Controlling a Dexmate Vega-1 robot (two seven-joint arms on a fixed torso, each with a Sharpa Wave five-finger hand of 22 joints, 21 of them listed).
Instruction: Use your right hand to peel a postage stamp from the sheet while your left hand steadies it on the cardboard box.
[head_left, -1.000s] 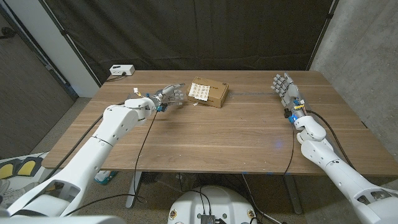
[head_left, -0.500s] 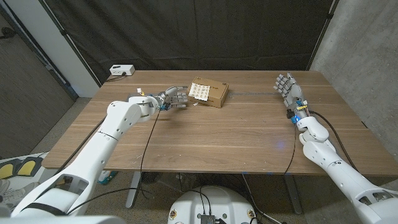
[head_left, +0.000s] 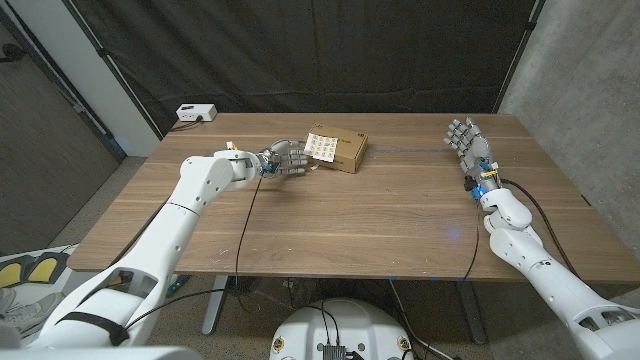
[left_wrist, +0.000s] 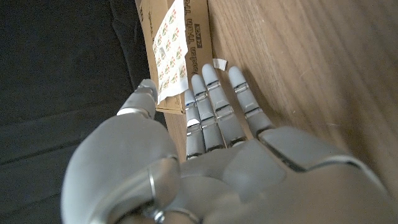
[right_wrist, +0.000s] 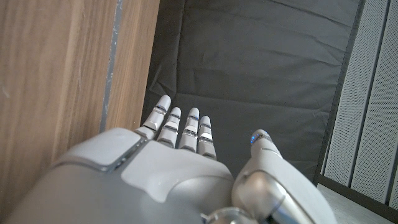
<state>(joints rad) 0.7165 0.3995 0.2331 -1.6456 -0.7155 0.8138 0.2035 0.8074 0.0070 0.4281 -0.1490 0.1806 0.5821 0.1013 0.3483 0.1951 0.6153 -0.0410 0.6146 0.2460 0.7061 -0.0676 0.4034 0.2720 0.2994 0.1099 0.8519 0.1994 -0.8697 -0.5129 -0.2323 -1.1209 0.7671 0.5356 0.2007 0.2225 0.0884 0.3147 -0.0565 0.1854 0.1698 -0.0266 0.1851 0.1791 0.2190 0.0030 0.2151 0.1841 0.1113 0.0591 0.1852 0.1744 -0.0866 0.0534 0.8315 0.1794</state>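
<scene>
- Stamp sheet (head_left: 321, 146) is lying on top of the cardboard box (head_left: 345, 152), which is sitting near the table's (head_left: 380, 220) far edge, a little left of the middle; in the left wrist view the sheet (left_wrist: 169, 46) is showing rows of small printed stamps, with one edge appearing to reach past the box's (left_wrist: 202, 37) side.
- Left hand (head_left: 287, 160) is hovering just beside the box's left end, fingers (left_wrist: 217, 99) stretched out and apart, gripping nothing; I cannot tell whether a fingertip is touching the box.
- Small white scrap (left_wrist: 219, 63) is lying on the wood just beside the box, near the left fingertips.
- Right hand (head_left: 465, 140) is standing upright near the table's far right corner, well apart from the box, fingers (right_wrist: 180, 127) extended side by side and holding nothing.
- Judging the step: the approach is under way, with the left hand closing on the sheet; neither steadying nor peeling has begun.
- Next move, as I judge it, is calling for the left fingers to settle onto the sheet and press it against the box top, then the right hand crossing toward the box to pinch a stamp's edge.
- Box is looking closed; its contents, if any, are hidden.
- White device (head_left: 194, 113) with a cable is sitting at the table's far left corner.
</scene>
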